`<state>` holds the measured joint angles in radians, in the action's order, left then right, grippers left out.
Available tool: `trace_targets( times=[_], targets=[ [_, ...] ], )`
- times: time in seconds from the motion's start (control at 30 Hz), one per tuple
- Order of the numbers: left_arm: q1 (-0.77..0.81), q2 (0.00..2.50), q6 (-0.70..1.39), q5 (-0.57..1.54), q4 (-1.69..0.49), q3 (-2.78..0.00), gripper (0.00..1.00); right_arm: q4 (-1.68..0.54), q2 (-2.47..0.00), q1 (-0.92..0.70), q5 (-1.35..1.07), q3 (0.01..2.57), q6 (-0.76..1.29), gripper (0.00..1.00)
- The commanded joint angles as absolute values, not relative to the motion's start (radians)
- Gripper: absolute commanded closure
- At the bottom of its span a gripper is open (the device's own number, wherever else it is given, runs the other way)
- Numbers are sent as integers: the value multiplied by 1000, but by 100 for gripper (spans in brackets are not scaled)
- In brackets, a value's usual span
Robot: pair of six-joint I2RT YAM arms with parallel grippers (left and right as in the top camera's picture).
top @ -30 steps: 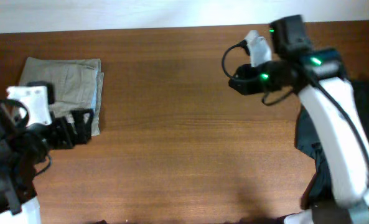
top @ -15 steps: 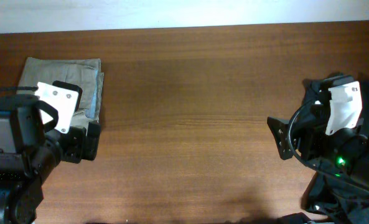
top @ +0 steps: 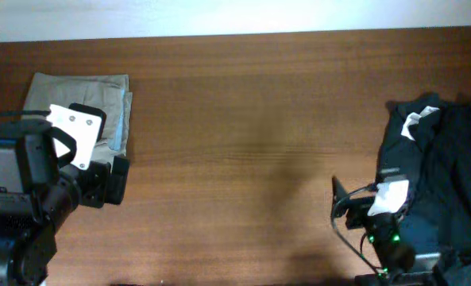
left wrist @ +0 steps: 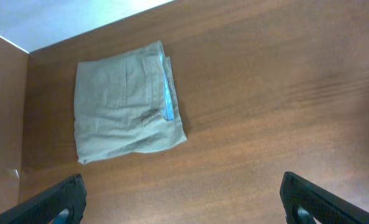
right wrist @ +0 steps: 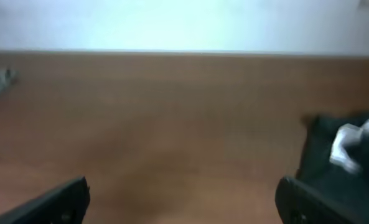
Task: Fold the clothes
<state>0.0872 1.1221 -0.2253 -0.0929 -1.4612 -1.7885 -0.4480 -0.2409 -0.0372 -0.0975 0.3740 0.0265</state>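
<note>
Items on the table (top: 243, 119): one pair of khaki shorts (left wrist: 125, 102), folded into a rectangle at the far-left corner, with one light blue lining strip (left wrist: 168, 96) exposed along its right edge. One dark pile (top: 442, 175) lies at the right edge with one white label (top: 414, 123); the garment count in it cannot be determined.

Left gripper (left wrist: 187, 199): two fingers spread wide, nothing between them, clear of the shorts.

Right gripper (right wrist: 184, 202): the view is blurred; its two fingers appear spread wide and empty.
</note>
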Motion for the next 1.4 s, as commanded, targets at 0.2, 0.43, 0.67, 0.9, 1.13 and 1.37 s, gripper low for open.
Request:
trace_targets(
  times=[0.2,0.43,0.67,0.9,1.13,1.37],
  targets=[
    [91,1120,-241,-102,-1460,-1787,1,-227,-4,-31,-97,69,121,1],
    [91,1120,-241,-102,-1460,-1787,1,-227,-4,-31,-97,69,121,1],
    [91,1120,-241,-103,-1512,-1787,1,-227,-4,-31,-97,69,121,1],
    [48,880,-241,-2,-826,-1262,1,-227,-4,-31,-97,69,121,1],
    [23,258,-241,-7,-279,-443,1,-227,-4,-31,-97,69,121,1],
    [23,5,-236,-7,-162,-118,0,-227,-4,-31,-97,69,121,1]
  ],
)
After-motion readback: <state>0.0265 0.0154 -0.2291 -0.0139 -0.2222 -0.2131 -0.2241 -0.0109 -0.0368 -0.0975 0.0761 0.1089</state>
